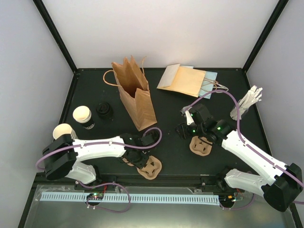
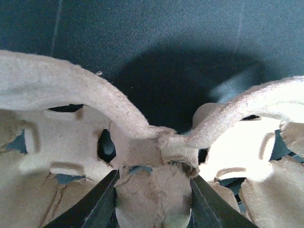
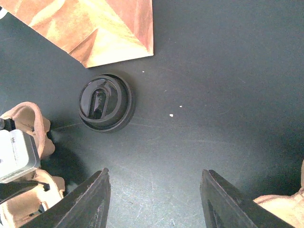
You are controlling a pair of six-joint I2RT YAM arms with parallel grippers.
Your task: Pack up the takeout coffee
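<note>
From above: a cream-white, black-sleeved paper cup stands far left, its twin cup just beside it, both well apart from the brown moulded-pulp carrier.

Left wrist: the left gripper pinches that carrier's centre post.

Right wrist: the right gripper is spread wide over the dark table, with a round black plastic lid ahead.

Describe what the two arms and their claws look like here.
Both the left arm and right arm have white tubular links, black joint housings and a purple cable looped alongside. Small green lights glow at the right wrist. The left claw and right claw have black wedge-shaped fingers.
</note>
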